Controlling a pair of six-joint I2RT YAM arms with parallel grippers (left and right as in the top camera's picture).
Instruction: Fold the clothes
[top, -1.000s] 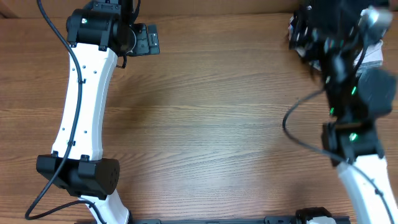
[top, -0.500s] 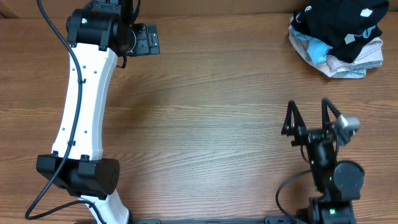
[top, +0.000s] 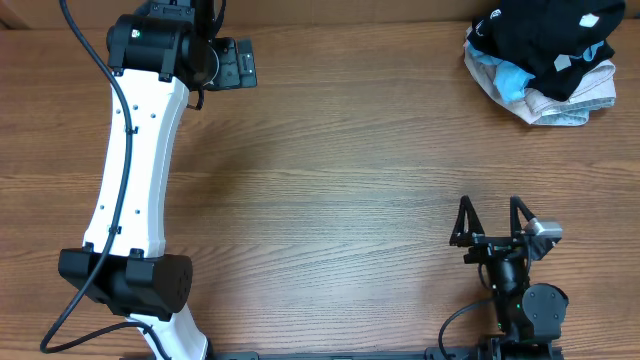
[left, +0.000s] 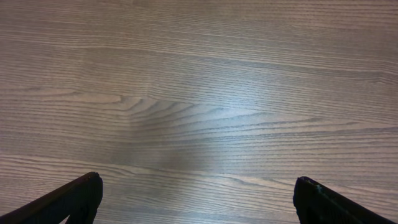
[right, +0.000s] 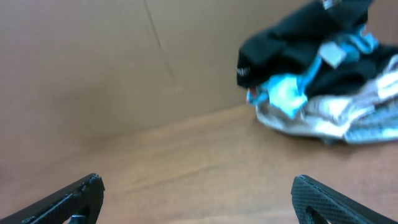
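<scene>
A pile of clothes, black, light blue and pale patterned pieces bunched together, lies at the far right corner of the wooden table. It also shows blurred in the right wrist view, far ahead. My right gripper is open and empty, low near the table's front right, well away from the pile; its fingertips are wide apart. My left gripper is at the far left, open and empty over bare wood.
The left arm's white link stretches along the left side from front to back. A brown cardboard wall stands behind the table's far edge.
My right arm has pulled back from the clothes pile at the far right to the front of the table, gripper open and empty. The pile stays in place. The left arm has not moved.
</scene>
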